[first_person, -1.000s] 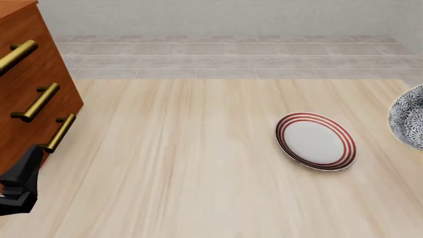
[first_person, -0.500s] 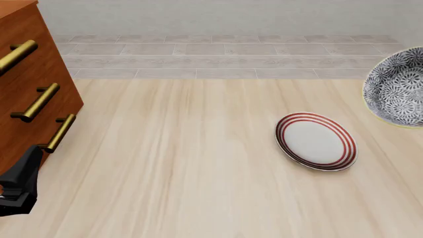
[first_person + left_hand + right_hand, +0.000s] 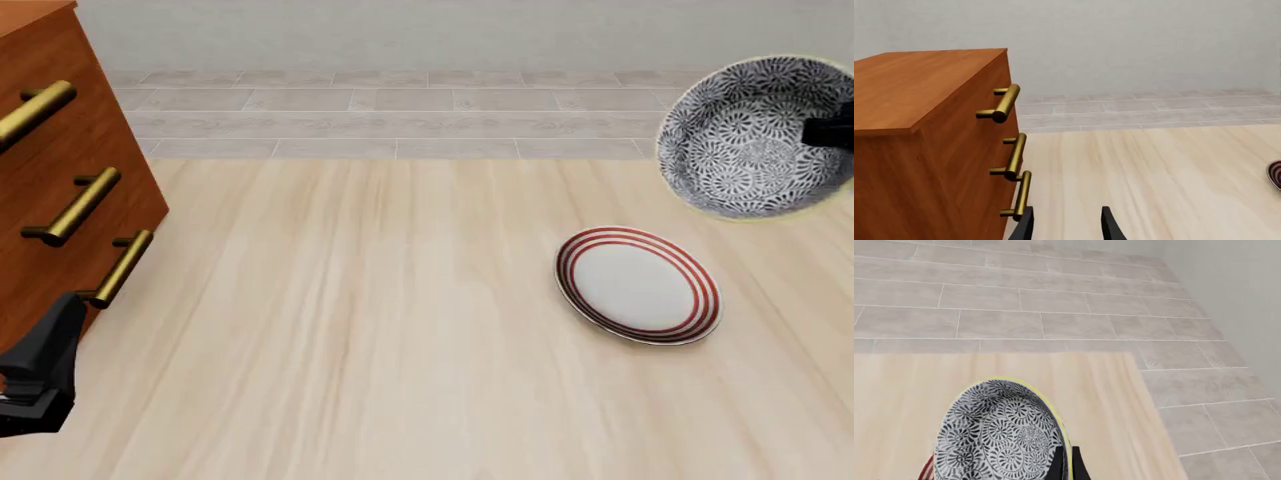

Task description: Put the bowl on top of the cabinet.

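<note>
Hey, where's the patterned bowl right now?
In the front view the bowl hangs tilted at the far right, above and beyond the red-ringed plate, its rim pinched by the right gripper, far from the cabinet.

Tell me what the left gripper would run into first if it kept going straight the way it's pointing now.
Probably nothing close: the left gripper, jaws open, points along bare table beside the cabinet front. The lowest handle sits just to one side and looks clear, though depth is unclear.
</note>
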Tool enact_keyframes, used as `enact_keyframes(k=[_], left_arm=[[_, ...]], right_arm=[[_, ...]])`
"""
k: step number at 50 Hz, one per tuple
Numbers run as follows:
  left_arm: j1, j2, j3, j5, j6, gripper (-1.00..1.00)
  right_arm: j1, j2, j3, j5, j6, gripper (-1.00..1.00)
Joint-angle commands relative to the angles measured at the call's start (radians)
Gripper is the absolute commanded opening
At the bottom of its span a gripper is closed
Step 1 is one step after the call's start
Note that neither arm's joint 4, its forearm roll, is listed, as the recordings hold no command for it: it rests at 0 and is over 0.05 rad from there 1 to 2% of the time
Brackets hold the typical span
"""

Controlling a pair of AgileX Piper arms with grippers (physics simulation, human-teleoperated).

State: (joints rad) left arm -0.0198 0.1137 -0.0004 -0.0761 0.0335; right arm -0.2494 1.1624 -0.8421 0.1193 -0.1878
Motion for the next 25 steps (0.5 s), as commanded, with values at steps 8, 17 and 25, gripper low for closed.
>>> enact_keyframes(k=[8,17,25], left_arm=[[0.0,0.009,0.0,-0.013,-0.005,1.0],[0.0,-0.008,0.0,0.0,-0.008,1.0],[0.0,-0.028,-0.001,0.016,-0.012,1.0]], right_arm=[[0.143,0.042,-0.06,-0.004,-0.01,-1.0],[0.215,0.064,-0.084,-0.008,-0.018,-1.0],[0.275,0.088,-0.114,-0.01,-0.013,-1.0]])
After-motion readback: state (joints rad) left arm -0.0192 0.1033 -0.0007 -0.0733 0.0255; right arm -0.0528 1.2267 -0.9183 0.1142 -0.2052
